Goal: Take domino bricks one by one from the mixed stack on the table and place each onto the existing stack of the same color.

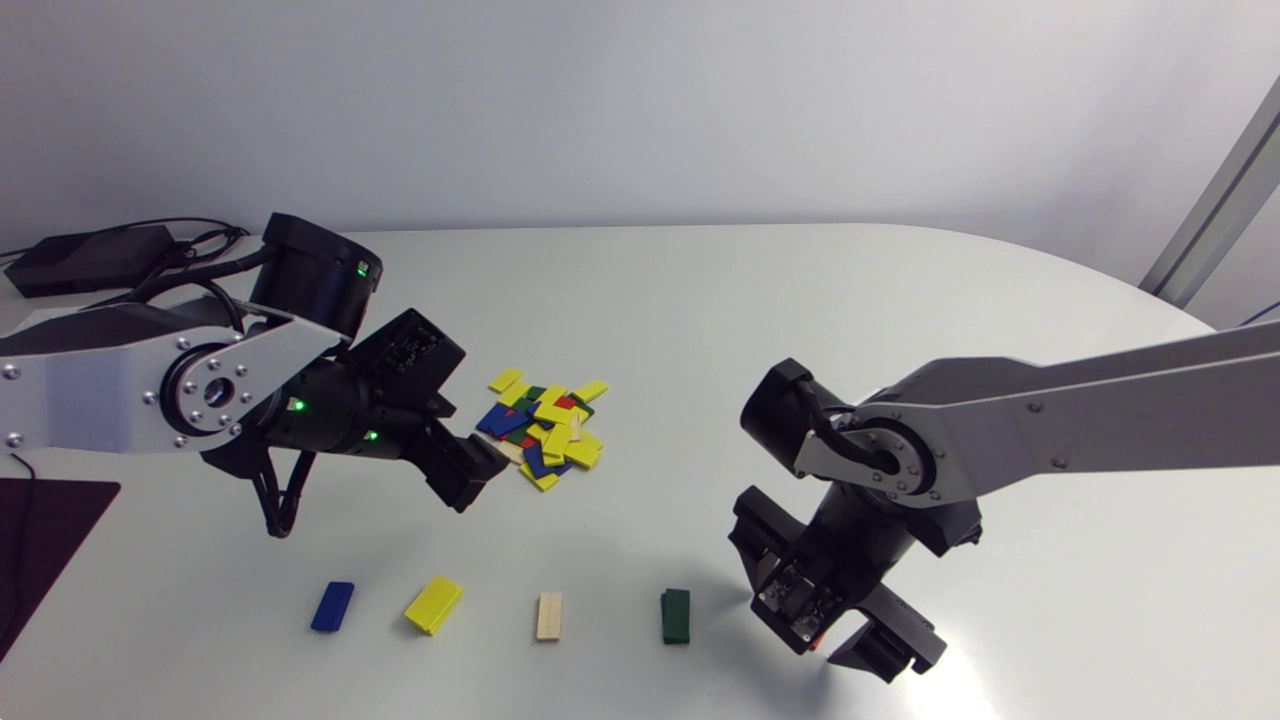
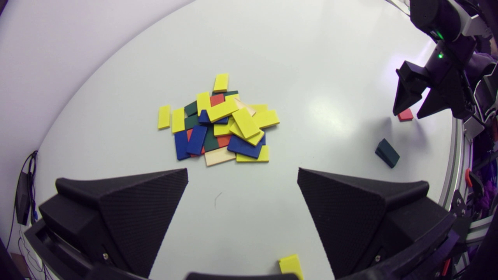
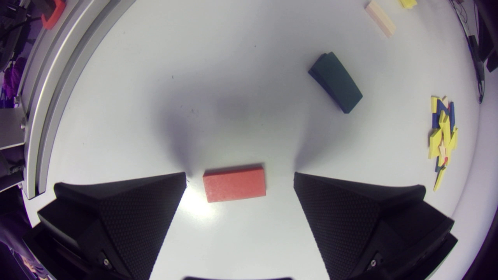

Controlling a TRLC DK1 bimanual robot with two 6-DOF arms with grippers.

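Observation:
The mixed pile of domino bricks (image 1: 545,430) (image 2: 220,122) lies mid-table, mostly yellow with blue, green, red and beige ones. My left gripper (image 1: 485,468) (image 2: 242,175) hovers open just short of the pile, holding nothing. Along the front stand a blue stack (image 1: 332,606), a yellow stack (image 1: 433,604) (image 2: 291,266), a beige stack (image 1: 549,616) (image 3: 380,18) and a green stack (image 1: 676,616) (image 2: 387,153) (image 3: 336,82). A red brick (image 3: 234,184) (image 2: 405,114) lies flat on the table to the right of the green stack. My right gripper (image 1: 815,625) (image 3: 240,177) stands open over it, fingers clear of both ends.
A black box with cables (image 1: 90,258) sits at the back left corner. A dark mat (image 1: 40,540) lies at the left edge. The table's front edge runs close behind my right gripper, with a metal rail (image 3: 46,97) beyond it.

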